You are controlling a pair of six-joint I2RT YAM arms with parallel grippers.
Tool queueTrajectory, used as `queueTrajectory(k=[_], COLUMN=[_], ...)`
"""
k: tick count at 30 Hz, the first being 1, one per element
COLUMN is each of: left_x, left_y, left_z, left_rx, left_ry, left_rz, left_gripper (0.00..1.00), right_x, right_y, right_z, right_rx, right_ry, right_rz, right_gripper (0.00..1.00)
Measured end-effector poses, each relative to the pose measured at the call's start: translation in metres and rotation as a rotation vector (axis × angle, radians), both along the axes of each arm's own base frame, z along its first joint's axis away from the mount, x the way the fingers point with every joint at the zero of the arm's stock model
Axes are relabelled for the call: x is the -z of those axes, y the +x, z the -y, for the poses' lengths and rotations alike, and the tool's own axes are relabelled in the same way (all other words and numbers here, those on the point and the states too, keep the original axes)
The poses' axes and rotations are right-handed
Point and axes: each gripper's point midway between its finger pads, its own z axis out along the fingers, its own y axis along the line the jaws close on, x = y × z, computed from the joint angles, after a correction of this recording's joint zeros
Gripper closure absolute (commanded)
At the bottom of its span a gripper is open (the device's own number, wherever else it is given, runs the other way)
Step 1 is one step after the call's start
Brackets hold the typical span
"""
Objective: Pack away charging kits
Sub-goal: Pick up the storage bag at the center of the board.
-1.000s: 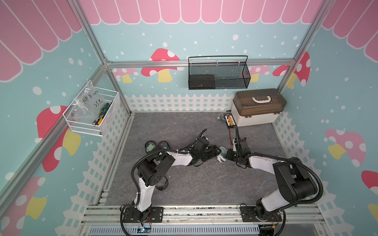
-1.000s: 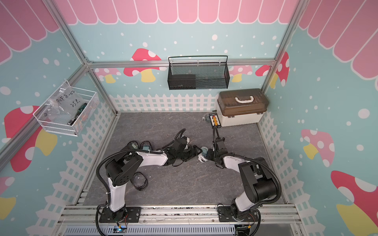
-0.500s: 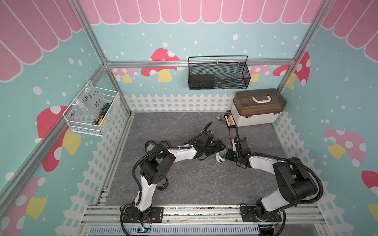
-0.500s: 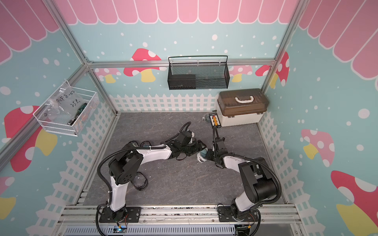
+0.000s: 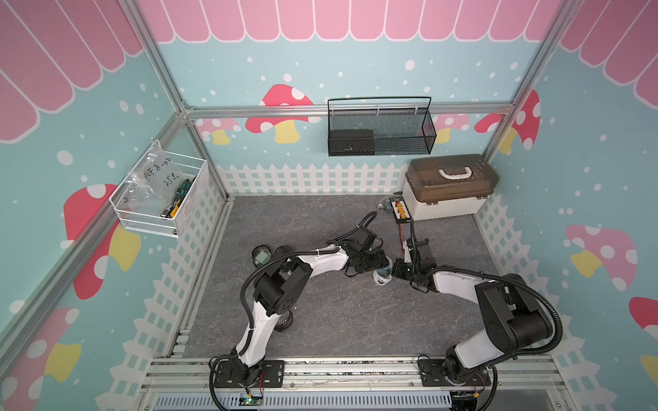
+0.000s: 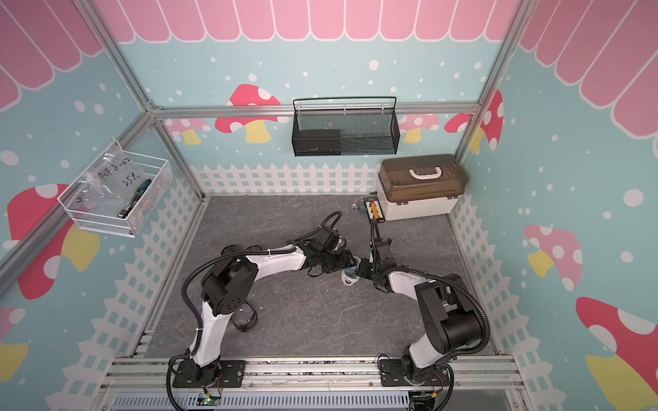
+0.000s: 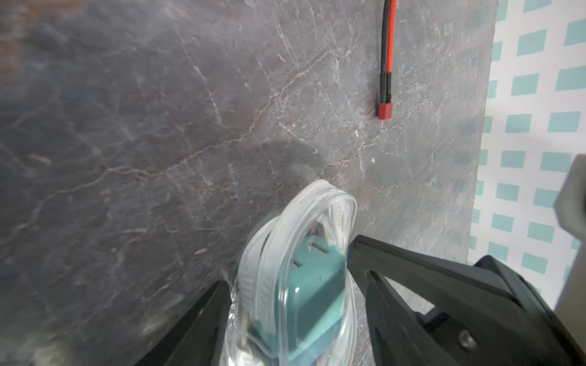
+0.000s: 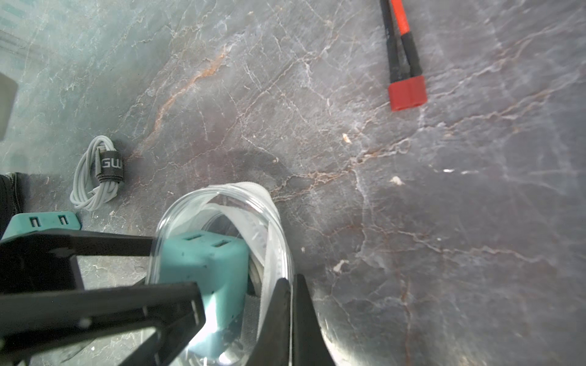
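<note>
The left tool (image 5: 387, 265) has been returned to the clear pouch (image 5: 382, 277), just 3 o'clock of tabletop (image 5: 331, 320) centre, jaws parted around the teal charger (image 7: 309, 301) inside. Its rim is gripped by the right tool (image 8: 290, 282); sealing is judged next.

Teal mushroom-print walls (image 5: 356, 60), grey marbled floor (image 5: 331, 320), white picket-fence trim (image 5: 306, 178)

Grey table (image 5: 338, 320): beige brown-lidded box (image 5: 448, 192) far right, black connector board (image 5: 400, 210) beside it, red wire (image 8: 399, 17) trailing nearer. Black mesh basket (image 5: 402, 137) hangs on far wall, white wire basket (image 5: 149, 222) on left wall.
</note>
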Motion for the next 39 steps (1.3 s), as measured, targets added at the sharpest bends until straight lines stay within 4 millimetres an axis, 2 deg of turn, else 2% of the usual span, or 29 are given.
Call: queueTrajectory(k=[3, 11, 19, 22, 26, 33, 39], left_x=[-0.001, -0.003, -0.002, -0.003, -0.003, -0.004, -0.004], left_y=[0.000, -0.001, -0.007, -0.006, -0.005, 0.006, 0.009], left_z=[0.001, 0.001, -0.029, -0.034, -0.028, -0.004, 0.003], left_rx=[0.009, 0.013, -0.045, -0.060, -0.056, -0.042, -0.055], left_ry=[-0.007, -0.023, -0.009, -0.008, -0.034, -0.134, -0.181], left_rz=[-0.002, -0.003, -0.014, -0.017, -0.029, -0.036, -0.048], left_gripper=[0.20, 0.19, 0.18, 0.18, 0.19, 0.22, 0.27], right_x=[0.001, 0.003, 0.004, 0.004, 0.004, 0.004, 0.005], right_y=[0.001, 0.008, 0.012, 0.016, 0.019, 0.019, 0.021], right_z=[0.000, -0.002, -0.004, -0.006, -0.009, -0.009, -0.011], right_rx=[0.001, -0.002, -0.014, -0.020, -0.026, -0.028, -0.032], right_ry=[0.000, 0.000, -0.003, 0.002, 0.013, 0.015, 0.022], right_rz=[-0.001, 0.011, 0.029, 0.038, 0.045, 0.046, 0.051], right_gripper=[1.00, 1.00, 1.00, 1.00, 1.00, 1.00, 1.00])
